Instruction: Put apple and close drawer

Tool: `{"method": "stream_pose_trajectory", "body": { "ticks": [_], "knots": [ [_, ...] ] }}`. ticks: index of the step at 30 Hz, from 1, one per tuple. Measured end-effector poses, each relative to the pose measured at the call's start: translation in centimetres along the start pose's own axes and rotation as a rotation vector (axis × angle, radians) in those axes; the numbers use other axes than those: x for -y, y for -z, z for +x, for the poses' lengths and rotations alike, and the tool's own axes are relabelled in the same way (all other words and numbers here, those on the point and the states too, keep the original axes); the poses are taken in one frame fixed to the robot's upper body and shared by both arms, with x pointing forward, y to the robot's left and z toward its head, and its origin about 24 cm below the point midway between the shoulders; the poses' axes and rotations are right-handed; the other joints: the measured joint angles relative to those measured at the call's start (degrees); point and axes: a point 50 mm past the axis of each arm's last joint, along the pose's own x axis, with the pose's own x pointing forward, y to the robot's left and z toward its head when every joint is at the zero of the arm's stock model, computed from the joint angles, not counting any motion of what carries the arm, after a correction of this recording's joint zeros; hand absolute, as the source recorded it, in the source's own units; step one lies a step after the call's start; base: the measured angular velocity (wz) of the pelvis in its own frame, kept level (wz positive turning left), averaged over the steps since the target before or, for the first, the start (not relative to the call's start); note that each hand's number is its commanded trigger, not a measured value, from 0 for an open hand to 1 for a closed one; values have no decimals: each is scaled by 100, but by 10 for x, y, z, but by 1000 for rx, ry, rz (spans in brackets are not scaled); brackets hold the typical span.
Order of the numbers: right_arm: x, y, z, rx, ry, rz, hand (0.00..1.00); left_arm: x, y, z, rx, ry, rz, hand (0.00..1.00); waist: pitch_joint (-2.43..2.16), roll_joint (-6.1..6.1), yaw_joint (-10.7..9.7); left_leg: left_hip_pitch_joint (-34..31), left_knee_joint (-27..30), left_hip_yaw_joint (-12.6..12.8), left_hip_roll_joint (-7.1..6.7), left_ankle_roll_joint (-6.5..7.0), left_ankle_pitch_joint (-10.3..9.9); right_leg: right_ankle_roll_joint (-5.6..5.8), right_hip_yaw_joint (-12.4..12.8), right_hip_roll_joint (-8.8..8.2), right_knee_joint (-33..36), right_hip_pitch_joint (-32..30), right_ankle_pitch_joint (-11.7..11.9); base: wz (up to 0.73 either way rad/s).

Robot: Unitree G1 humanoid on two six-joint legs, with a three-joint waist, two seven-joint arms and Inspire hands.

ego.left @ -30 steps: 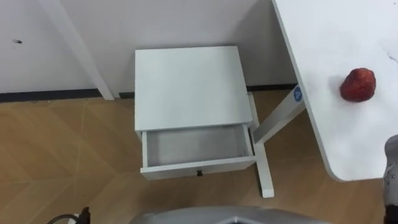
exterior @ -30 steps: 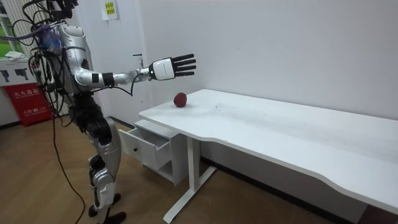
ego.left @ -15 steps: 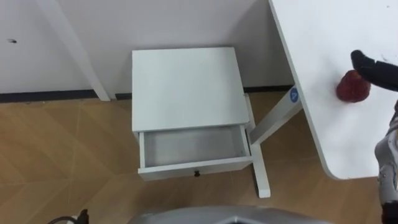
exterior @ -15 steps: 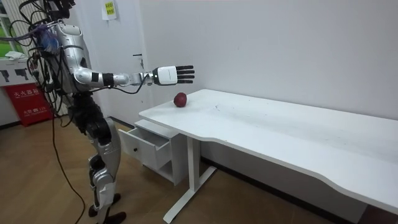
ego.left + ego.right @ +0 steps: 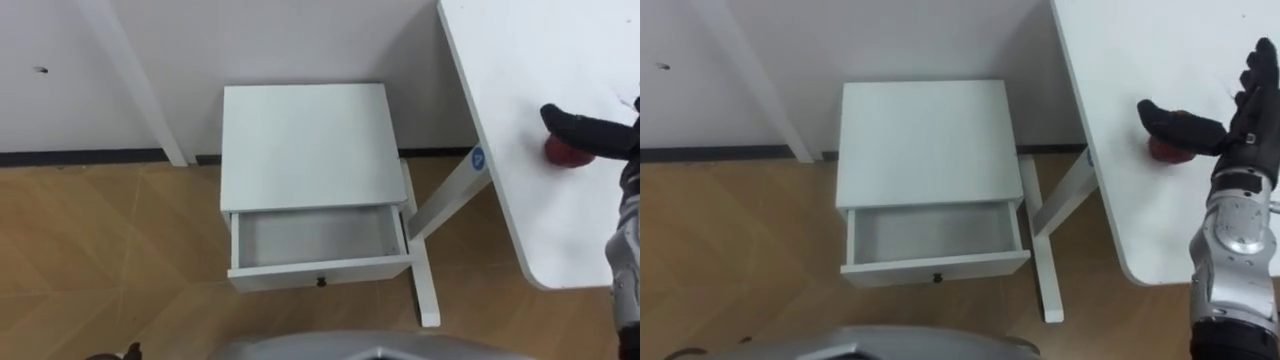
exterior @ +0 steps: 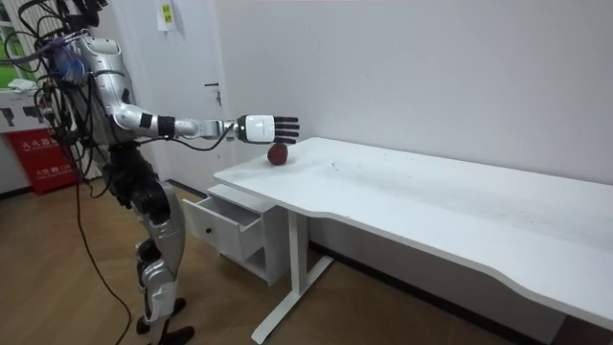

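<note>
Apple [image 5: 1162, 150] is lying on the desk [image 5: 1120, 70], near the end that is next to the cabinet [image 5: 925, 140]. The robot is standing in front of that cabinet and is holding its right arm out nearly straight, forward over the desk. The right hand [image 5: 1248, 125] is hovering just above the apple, palm facing left, with fingers straight and apart and the thumb stretching over the fruit. Whether it is touching the apple cannot be told. The drawer [image 5: 935, 266] is standing pulled out under the cabinet top.

red apple [image 5: 1160, 151], wht drawer [image 5: 318, 271]
</note>
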Motion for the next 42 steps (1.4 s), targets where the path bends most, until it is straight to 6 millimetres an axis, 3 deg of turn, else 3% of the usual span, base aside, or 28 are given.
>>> {"method": "stream_pose_trajectory", "body": {
  "ticks": [7,11,14,23,42],
  "knots": [
    [1,15,-2,-72,-13,-29,0,-5,-3,1,15,1,3,0,-22,-65,4,18,21,-9,1,-3,9,1,-202,-41,7,21,0,0],
    [2,19,-1,-93,-39,-35,0,-12,-1,2,5,-20,-11,0,10,-194,-6,22,42,-19,1,-3,9,1,-183,-44,-8,49,-1,2],
    [6,25,2,-130,-35,-45,0,-17,2,2,-5,-30,-38,0,7,-231,-10,5,10,-36,-2,0,6,5,-173,-41,-2,37,2,2],
    [23,33,7,-198,-35,-118,0,-25,5,2,-24,-57,-66,0,2,-134,20,-32,46,-48,-12,4,5,23,-170,-34,9,15,16,0],
    [15,38,12,-228,-95,-212,0,-23,7,3,-40,-40,-56,0,39,-123,40,-71,54,-188,-35,0,7,23,-296,-19,17,18,16,3]
  ]
}}
